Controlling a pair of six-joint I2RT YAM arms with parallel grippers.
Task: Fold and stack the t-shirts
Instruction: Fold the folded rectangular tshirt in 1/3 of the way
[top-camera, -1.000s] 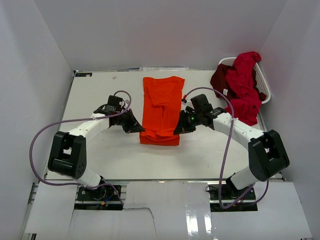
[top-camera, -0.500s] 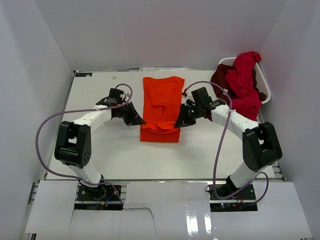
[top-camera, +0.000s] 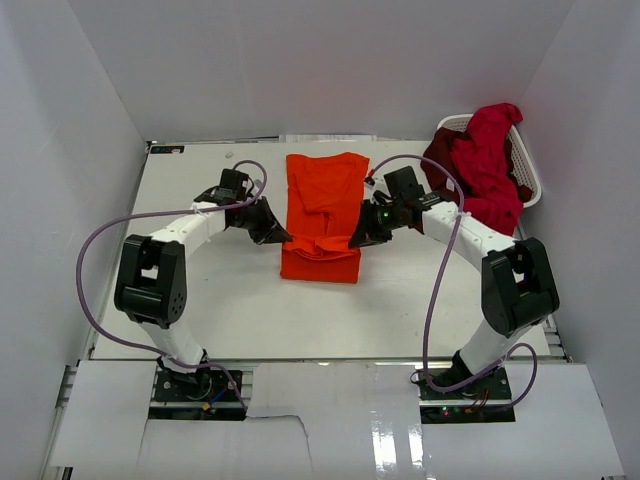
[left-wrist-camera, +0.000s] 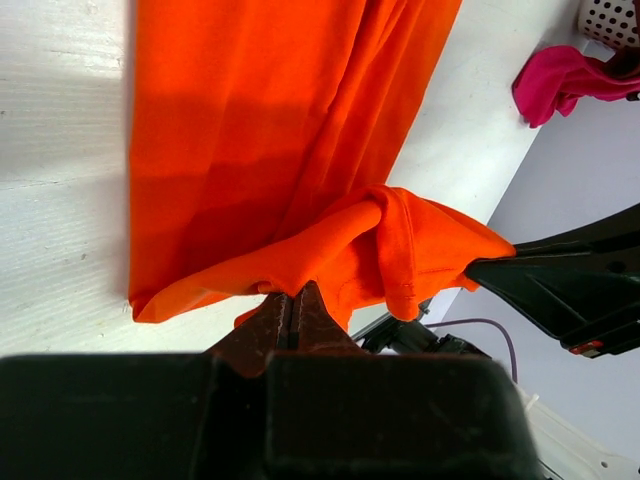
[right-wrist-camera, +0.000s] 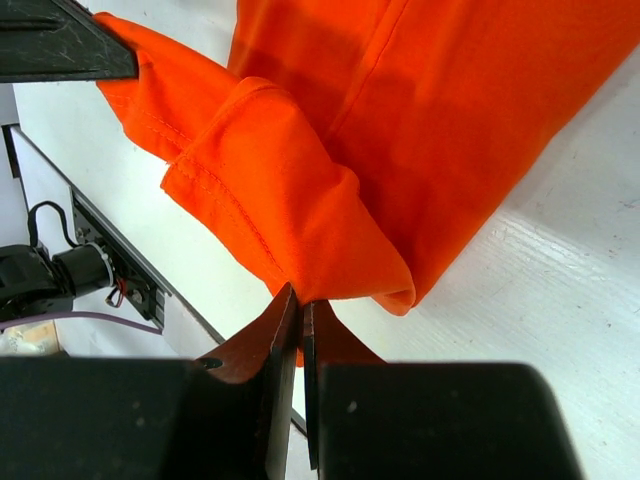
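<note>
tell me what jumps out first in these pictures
A bright orange shirt lies in the middle of the white table. The left gripper and right gripper are each shut on a corner of its near end, which is bunched up. At the far right, red shirts spill out of a white basket.

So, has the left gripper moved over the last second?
Yes. The left gripper, shut on the orange t-shirt, has gone farther from the table's near edge, carrying the hem toward the collar.
</note>
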